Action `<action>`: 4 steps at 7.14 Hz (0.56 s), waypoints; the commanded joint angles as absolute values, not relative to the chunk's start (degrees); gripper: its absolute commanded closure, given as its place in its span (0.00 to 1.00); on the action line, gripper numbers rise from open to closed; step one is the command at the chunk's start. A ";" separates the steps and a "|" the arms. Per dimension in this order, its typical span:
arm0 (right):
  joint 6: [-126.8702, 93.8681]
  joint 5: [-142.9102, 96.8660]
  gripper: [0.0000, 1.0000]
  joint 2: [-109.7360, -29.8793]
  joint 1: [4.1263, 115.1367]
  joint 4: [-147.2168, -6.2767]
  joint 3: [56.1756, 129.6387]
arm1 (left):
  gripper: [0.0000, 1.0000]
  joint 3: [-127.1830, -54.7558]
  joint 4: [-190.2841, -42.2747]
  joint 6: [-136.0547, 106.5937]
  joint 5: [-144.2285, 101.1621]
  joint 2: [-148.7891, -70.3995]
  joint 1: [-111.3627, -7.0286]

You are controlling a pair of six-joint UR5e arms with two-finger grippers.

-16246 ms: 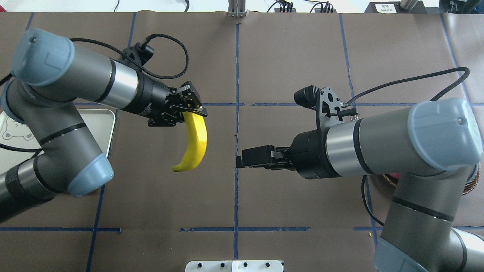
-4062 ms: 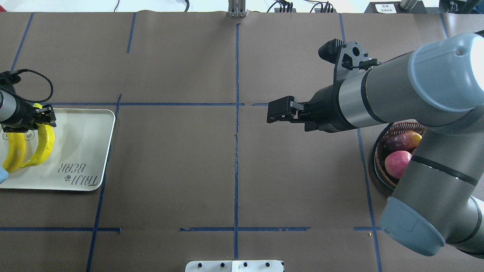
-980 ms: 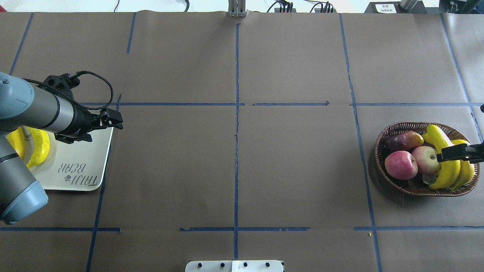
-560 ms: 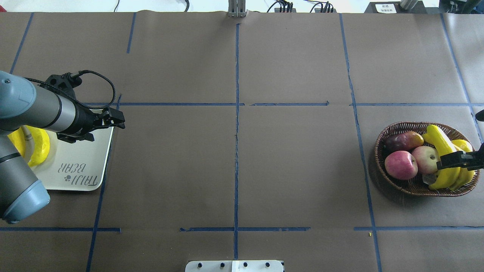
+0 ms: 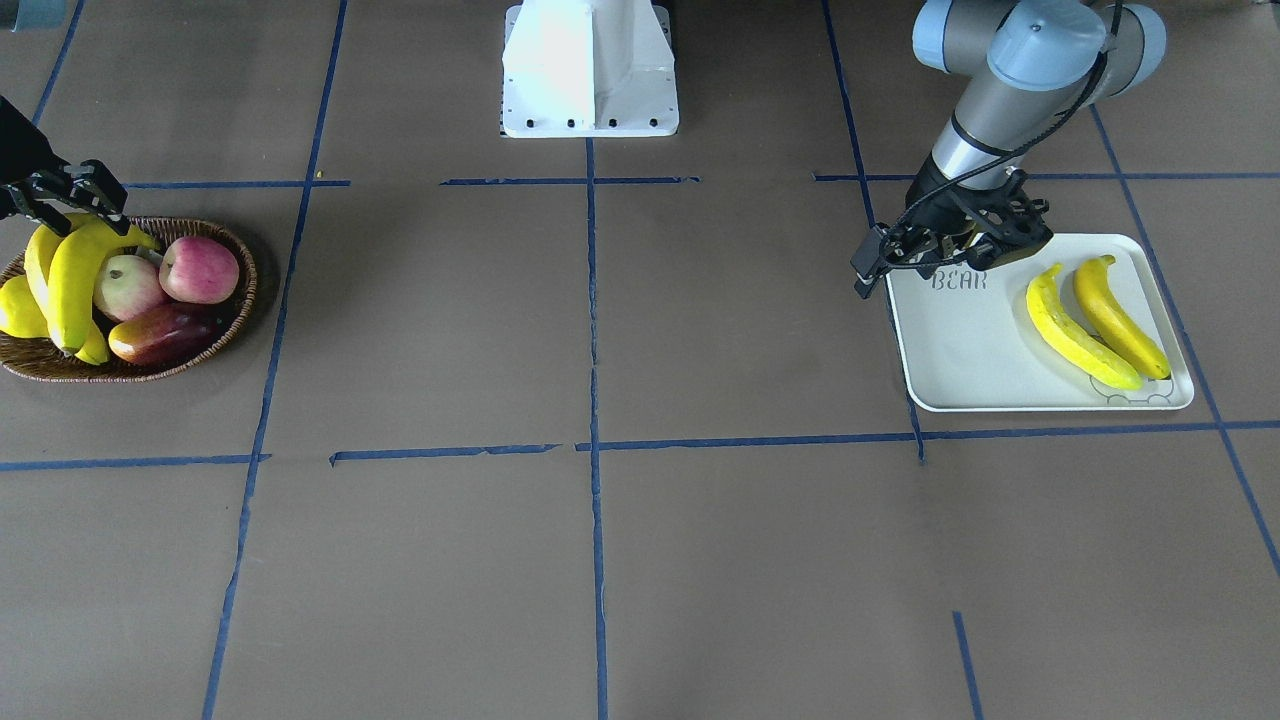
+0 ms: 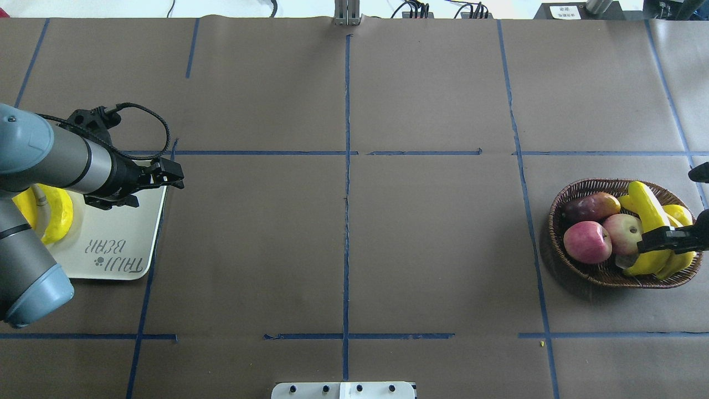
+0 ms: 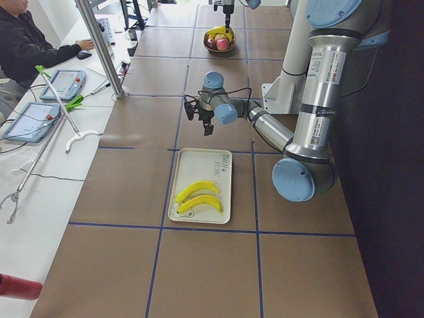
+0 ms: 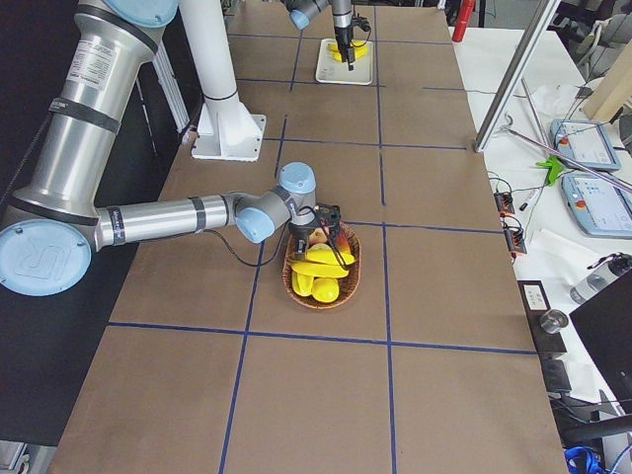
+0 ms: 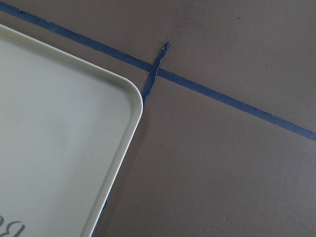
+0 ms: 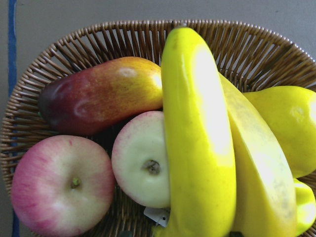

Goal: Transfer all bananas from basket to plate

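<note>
Right gripper [image 5: 78,198] at bananas [image 5: 75,275] in basket [image 5: 243,295] — closure can't tell; left gripper [image 5: 868,265] spread, empty, over plate [image 5: 960,345] corner.

- The left arm [image 6: 55,160] is stretching out low, its left gripper [image 6: 174,176] carrying nothing, fingers apart.
- The right arm [image 8: 158,219] is reaching out level, the right gripper [image 5: 78,205] pointing down, fingers spread.

Robotics lab: tape-gridded table [image 7: 212,265]; teach pendants [image 7: 61,84] alongside (a person [image 7: 26,43] seated).
</note>
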State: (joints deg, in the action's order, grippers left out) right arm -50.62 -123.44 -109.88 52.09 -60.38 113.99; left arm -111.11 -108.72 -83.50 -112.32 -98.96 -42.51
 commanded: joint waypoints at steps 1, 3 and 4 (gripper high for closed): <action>-50.28 -122.44 0.28 -109.78 52.03 -60.38 112.94 | 0.00 -111.09 -108.72 -83.50 -112.32 -98.96 -42.36; -50.27 -122.43 0.32 -109.34 51.94 -60.38 113.03 | 0.00 -111.09 -108.72 -83.50 -112.32 -98.96 -42.28; -50.27 -122.43 0.44 -109.25 51.94 -60.38 113.03 | 0.00 -111.09 -108.72 -83.50 -112.24 -98.96 -42.28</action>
